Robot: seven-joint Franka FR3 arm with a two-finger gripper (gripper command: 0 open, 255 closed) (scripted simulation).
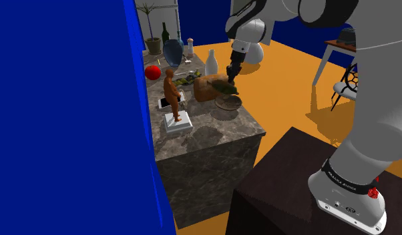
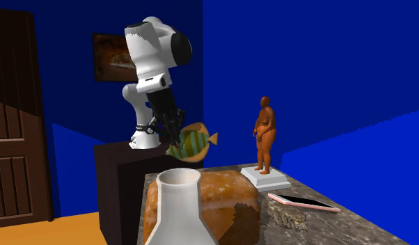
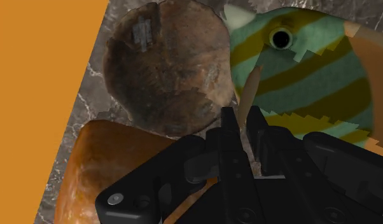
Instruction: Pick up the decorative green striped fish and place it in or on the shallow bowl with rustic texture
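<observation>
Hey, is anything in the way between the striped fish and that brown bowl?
Nothing visible. The gripper holds the striped fish in the air close by the brown bowl, with open space between them. The bread loaf sits beside the bowl, not in the path.

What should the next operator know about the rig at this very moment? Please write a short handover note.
Tool: shut on the green striped fish, clasping a thin fin.
Fish: clear of the marble counter, hanging in the air under the tool.
Shallow brown bowl: on the counter beside a brown loaf-like object, empty, just below the fish.
Done: the pick-up.
Left: centre the fish over the bowl, lower it, open the tool, withdraw.
</observation>
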